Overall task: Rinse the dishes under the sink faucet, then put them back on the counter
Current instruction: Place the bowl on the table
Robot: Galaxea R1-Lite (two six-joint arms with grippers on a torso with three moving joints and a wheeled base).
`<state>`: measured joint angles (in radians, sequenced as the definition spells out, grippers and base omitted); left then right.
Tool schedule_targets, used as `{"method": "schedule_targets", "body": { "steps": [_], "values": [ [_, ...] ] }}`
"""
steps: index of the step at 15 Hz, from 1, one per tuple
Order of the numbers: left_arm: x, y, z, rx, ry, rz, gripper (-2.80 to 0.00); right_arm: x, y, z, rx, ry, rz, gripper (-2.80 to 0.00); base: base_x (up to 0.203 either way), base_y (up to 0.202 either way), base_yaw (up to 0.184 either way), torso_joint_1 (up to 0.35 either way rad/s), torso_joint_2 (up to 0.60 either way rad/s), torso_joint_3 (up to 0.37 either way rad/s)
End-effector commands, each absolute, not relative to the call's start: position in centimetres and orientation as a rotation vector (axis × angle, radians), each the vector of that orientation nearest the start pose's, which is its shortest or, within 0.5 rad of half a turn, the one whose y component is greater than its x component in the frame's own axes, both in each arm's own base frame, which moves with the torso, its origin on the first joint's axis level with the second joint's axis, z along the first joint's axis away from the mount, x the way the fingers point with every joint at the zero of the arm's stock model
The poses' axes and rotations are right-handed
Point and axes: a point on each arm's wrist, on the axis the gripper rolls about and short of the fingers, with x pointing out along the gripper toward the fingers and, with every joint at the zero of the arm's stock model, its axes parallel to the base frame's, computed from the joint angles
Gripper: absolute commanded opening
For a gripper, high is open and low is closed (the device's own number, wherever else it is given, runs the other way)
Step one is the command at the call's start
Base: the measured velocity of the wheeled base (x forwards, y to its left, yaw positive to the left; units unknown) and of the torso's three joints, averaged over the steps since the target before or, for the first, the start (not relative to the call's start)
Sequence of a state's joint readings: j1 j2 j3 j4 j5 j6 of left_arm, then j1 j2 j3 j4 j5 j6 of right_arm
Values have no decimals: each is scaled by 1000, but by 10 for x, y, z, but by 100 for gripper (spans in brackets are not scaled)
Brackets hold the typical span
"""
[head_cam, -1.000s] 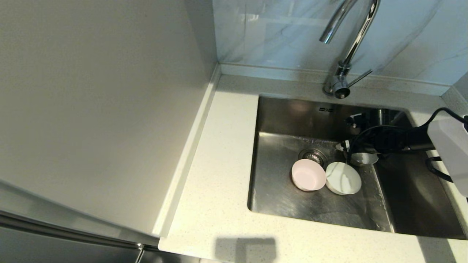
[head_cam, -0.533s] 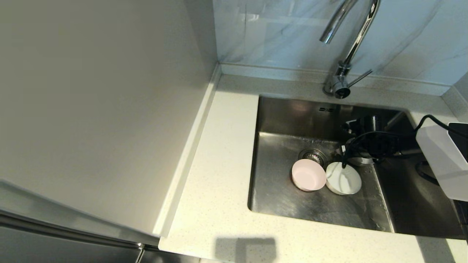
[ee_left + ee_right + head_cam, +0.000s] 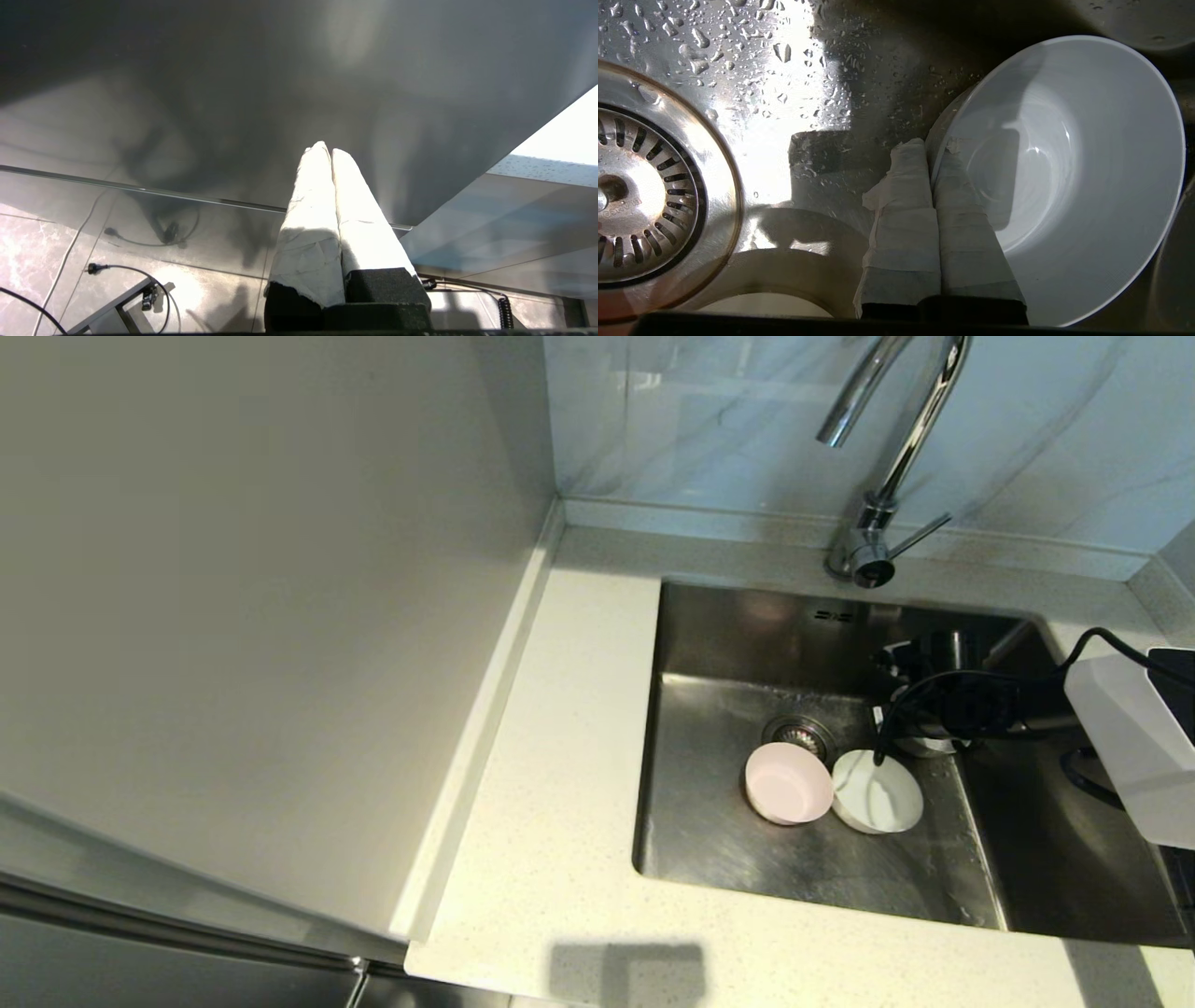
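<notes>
In the sink (image 3: 719, 845), the pale pink bowl (image 3: 789, 782) and the white bowl (image 3: 878, 791) lean side by side near the round drain (image 3: 800, 735). My right gripper (image 3: 901, 728) reaches in from the right and is shut on the rim of the pale grey bowl (image 3: 1069, 186), one finger (image 3: 957, 200) inside and the other outside. In the head view the arm hides most of the grey bowl (image 3: 926, 745). The chrome faucet (image 3: 896, 439) stands behind the basin with no water running. My left gripper (image 3: 326, 148) is shut and empty, parked low beside a dark panel.
The speckled counter (image 3: 560, 756) runs to the left of and in front of the basin. A tall beige wall panel (image 3: 243, 616) fills the left side. Water drops dot the sink floor (image 3: 752, 56). A black cable (image 3: 934, 686) loops over the right arm.
My right arm has shifted slightly to the left and lower over the grey bowl, covering more of it. The pink and white bowls have not moved.
</notes>
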<state>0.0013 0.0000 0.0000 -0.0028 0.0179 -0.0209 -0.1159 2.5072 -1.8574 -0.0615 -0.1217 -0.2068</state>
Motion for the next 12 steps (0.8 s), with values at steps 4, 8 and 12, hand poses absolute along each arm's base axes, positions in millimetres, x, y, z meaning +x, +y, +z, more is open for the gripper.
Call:
{"method": "schedule_targets", "body": {
  "steps": [4,8,12],
  "values": [
    [-23,0,76,-22,-6,20,-280,497,-71,103,-197,574,-194,-280,0,0,0,0,0,0],
    [-23,0,76,-22,-6,20,-280,466,-66,126,-196,601,-187,-280,0,0,0,0,0,0],
    [-23,0,76,-22,-6,20,-280,421,-58,158,-197,606,-178,-280,0,0,0,0,0,0]
  ]
}}
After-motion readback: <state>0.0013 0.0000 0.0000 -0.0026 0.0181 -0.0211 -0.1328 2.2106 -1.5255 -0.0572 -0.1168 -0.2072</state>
